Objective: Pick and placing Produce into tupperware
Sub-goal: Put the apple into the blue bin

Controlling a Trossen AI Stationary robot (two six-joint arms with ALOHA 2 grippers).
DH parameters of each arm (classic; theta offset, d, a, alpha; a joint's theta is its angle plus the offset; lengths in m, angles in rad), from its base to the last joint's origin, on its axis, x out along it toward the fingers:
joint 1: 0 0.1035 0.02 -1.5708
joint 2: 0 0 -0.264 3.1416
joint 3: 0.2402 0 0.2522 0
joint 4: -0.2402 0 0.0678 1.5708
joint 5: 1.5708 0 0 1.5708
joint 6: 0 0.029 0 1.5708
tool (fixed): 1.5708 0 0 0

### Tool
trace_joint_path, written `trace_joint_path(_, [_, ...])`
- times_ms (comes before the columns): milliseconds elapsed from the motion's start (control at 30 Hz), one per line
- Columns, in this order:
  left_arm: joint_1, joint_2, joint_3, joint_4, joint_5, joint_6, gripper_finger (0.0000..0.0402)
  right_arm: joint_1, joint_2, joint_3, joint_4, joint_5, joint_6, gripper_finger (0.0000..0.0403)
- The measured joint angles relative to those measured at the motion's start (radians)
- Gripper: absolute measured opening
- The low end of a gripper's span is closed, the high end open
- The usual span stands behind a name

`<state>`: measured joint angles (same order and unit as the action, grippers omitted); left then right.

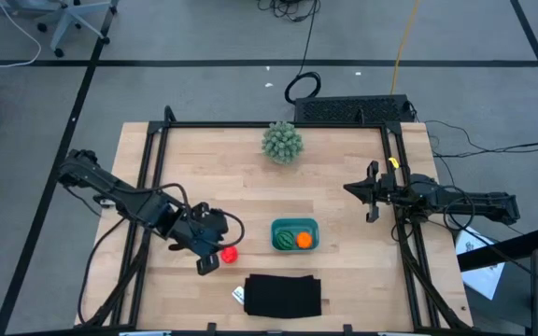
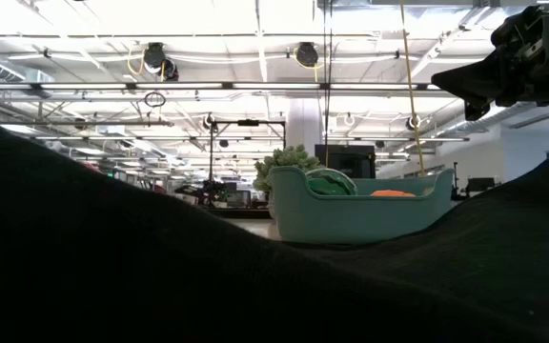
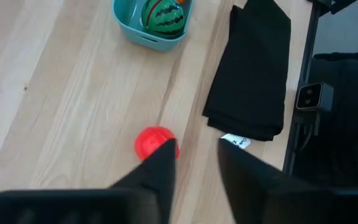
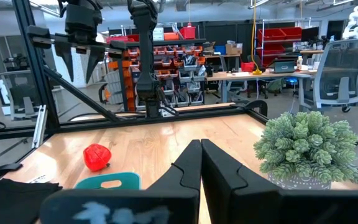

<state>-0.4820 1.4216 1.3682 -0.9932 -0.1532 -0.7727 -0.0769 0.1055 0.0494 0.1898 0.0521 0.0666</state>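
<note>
Tupperware (image 1: 294, 234) holds the green striped melon ball (image 3: 163, 17) and the orange ball (image 1: 304, 240). Red tomato ball (image 1: 229, 253) sits loose on the surface (image 1: 222, 177), just beside the left gripper (image 1: 210, 259), whose fingers (image 3: 157, 171) stand narrowly apart, empty. Right gripper (image 1: 370, 193) waits at the right edge, fingers together. Only the low view shows the melon poking above the rim.

Count: 3 toy fruits total. 1 red ball (image 1: 229, 253) loose on the table, 1 striped green melon ball (image 1: 287, 237) and 1 orange ball (image 1: 304, 240) in the tub. 1 teal tupperware (image 1: 294, 223). 1 black folded cloth (image 1: 283, 294) (white tag at its edge). 1 spiky green plant (image 1: 281, 141).
</note>
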Motion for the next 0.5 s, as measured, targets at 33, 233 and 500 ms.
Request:
trace_joint_path(33, [0.000, 0.000, 0.000, 0.000, 0.000, 0.000, 0.0144, 0.000, 0.000, 0.000, 0.000, 0.000, 0.000, 0.0000])
trace_joint_path(233, [0.000, 0.000, 0.000, 0.000, 0.012, 0.004, 0.0274, 0.000, 0.000, 0.000, 0.000, 0.000, 0.000, 0.0000])
trace_joint_path(500, [0.000, 0.000, 0.000, 0.000, 0.042, -0.013, 0.0382, 0.000, 0.000, 0.000, 0.000, 0.000, 0.000, 0.0000])
